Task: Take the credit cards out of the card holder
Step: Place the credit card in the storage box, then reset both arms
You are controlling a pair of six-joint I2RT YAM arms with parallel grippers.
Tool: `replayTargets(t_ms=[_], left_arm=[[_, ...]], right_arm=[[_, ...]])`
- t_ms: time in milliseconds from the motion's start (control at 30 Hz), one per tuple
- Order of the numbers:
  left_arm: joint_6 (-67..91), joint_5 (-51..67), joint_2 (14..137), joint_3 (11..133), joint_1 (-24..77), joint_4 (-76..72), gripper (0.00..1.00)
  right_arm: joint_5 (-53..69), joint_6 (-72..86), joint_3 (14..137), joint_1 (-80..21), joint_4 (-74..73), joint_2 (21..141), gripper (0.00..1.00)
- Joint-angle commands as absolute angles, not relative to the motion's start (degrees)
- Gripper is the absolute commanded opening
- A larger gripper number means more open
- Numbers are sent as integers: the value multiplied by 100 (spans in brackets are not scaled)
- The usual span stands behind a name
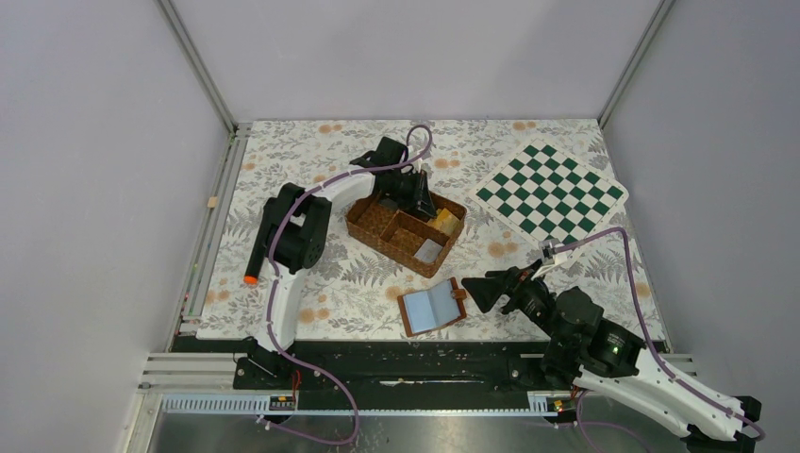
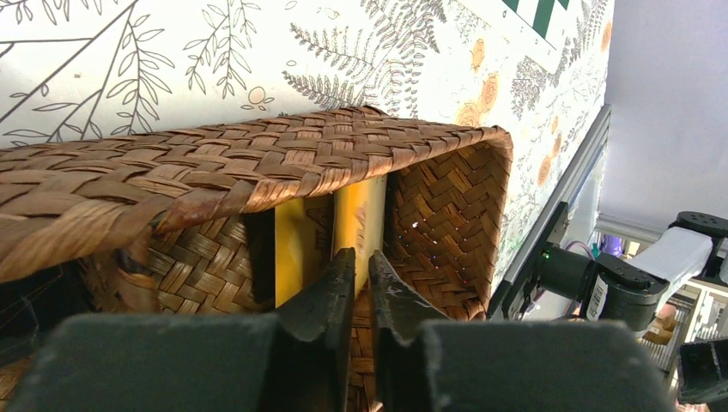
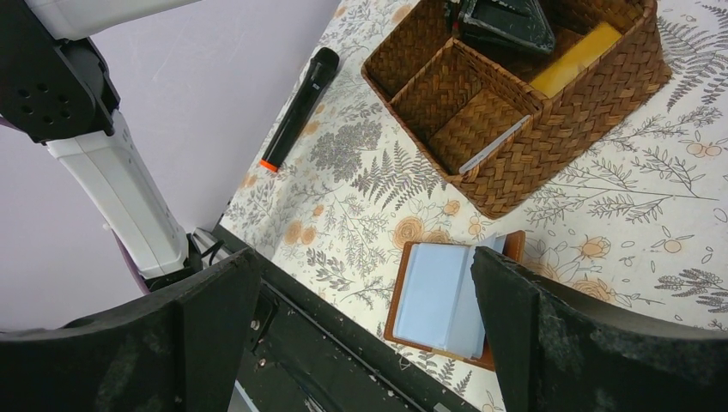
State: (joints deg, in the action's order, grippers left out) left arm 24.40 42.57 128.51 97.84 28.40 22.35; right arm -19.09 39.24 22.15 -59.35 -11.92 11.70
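Left gripper (image 2: 361, 257), fingers nearly pinched together, is hanging inside the woven basket (image 2: 257, 163) at upright yellow credit cards (image 2: 360, 215); whether it is grasping one is unclear. Right gripper (image 3: 360, 257), splayed wide, is hovering over the open card holder (image 3: 438, 300) beside the basket.

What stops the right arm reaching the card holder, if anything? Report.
Nothing visible, so probably yes: the right claw stands open beside the card holder, which lies open on the table.

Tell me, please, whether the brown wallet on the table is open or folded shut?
Open: the wallet lies spread flat, with both blue-grey inner halves facing up.
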Motion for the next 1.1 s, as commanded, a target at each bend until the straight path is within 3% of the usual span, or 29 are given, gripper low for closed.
replayTargets(t_ms=[0,700,900,967,1067], left_arm=[[2203,3807,12698,9677,2847,2129,17],[2336,4191,11864,9802,2848,2191,31],[2464,4281,11302,9699,2852,2209,45],[2499,4281,11063,9580,2856,2227,59],[2474,4151,10576,9276,2869,2343,69]], right_arm=[[-2090,3857,2222,-5933,-870,1222,100],[-2292,4087,2370,-5933,-1304,1542,99],[-1998,4201,2528,-5935,-1639,1946,100],[-1900,4242,2525,-5934,-1691,2027,98],[-1783,4336,2476,-5933,-1785,2077,96]])
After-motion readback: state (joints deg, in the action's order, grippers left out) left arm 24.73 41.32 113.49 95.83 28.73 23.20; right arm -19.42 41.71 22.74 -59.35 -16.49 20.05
